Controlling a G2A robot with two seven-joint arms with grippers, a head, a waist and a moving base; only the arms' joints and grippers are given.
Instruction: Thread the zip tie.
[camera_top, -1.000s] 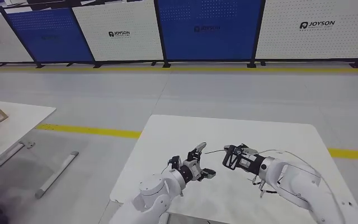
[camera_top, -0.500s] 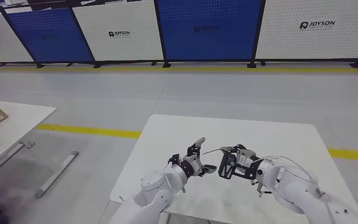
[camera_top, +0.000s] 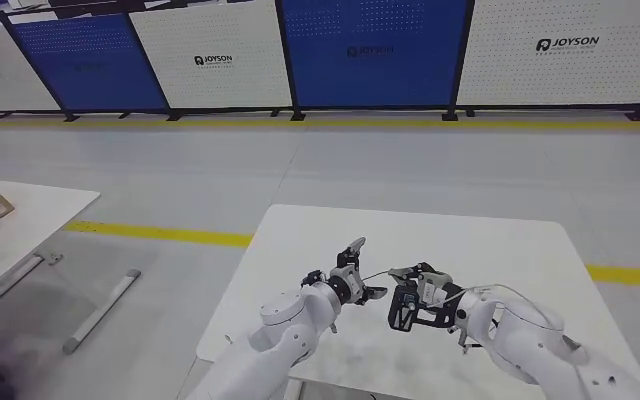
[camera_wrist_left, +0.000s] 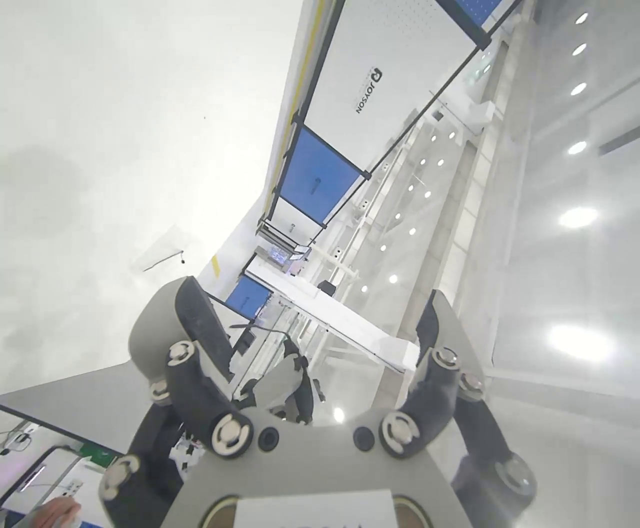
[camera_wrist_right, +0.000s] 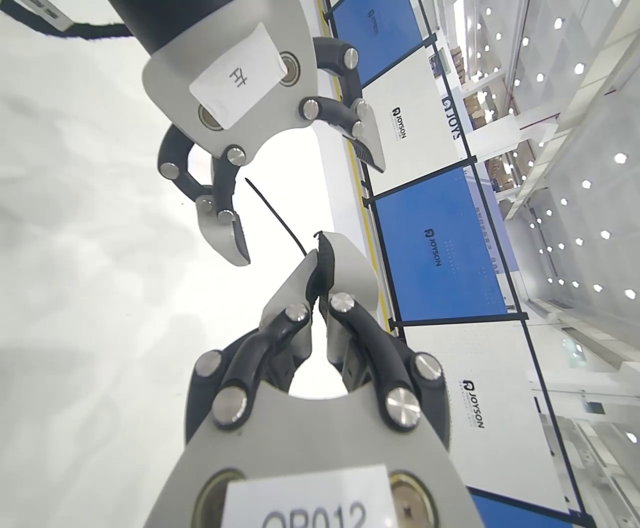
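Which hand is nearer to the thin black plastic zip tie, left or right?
Right. The right hand pinches one end of the thin black plastic zip tie between shut fingers. The left hand is open beside the free end, apparently not gripping it.

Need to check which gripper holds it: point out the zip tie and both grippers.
zip tie (camera_wrist_right: 275, 217), right wrist view, middle of the black strap.
right gripper (camera_wrist_right: 316, 250), right wrist view, between its shut fingertips.
left gripper (camera_wrist_right: 310, 214), right wrist view, midway between its open fingertips.

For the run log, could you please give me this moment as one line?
right pincer: shut on zip tie | left pincer: open, tie's free end pointing at it | both above table
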